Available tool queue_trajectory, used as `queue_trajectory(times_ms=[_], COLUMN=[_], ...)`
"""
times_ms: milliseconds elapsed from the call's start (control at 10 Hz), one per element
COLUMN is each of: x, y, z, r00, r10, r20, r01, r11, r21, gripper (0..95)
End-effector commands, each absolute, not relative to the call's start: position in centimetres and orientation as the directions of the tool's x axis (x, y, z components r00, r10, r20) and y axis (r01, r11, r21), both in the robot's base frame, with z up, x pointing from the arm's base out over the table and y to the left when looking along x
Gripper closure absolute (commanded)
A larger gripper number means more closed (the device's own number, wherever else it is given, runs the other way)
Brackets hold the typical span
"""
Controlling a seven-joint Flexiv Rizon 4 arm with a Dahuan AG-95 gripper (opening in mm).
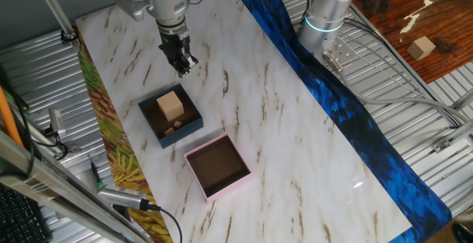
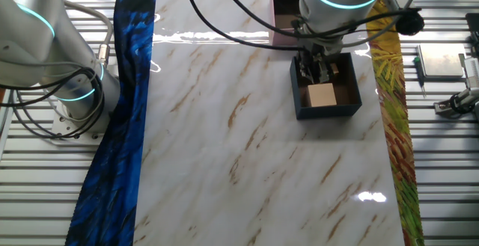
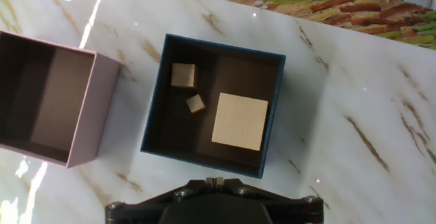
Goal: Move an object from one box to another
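hand [image 1: 185, 64] above navy box [image 1: 171, 115] — three wooden blocks inside, pink box [image 1: 216, 166] beside

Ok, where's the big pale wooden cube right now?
The large pale wooden cube sits inside the dark navy-blue square box, beside two smaller wooden cubes; in the hand view the pale pink square box lies to its left.
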State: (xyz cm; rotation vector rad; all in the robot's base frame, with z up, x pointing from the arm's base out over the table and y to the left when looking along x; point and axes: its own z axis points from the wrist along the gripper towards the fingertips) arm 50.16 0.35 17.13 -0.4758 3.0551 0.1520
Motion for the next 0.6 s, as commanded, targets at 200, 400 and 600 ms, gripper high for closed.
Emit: queue_trajectory(times_ms=[200,400,600], x=[50.5,51.1,52.0], y=[0.6,0.7,0.9], z=[17.1,17.2,17.3], r00=[-0.94,-0.94,-0.941], r10=[-0.335,-0.333,-0.333], r20=[-0.068,-0.07,-0.069], r01=[-0.34,-0.338,-0.338], r11=[0.936,0.937,0.937], r21=[0.088,0.088,0.087], gripper=[95.0,95.0,95.0])
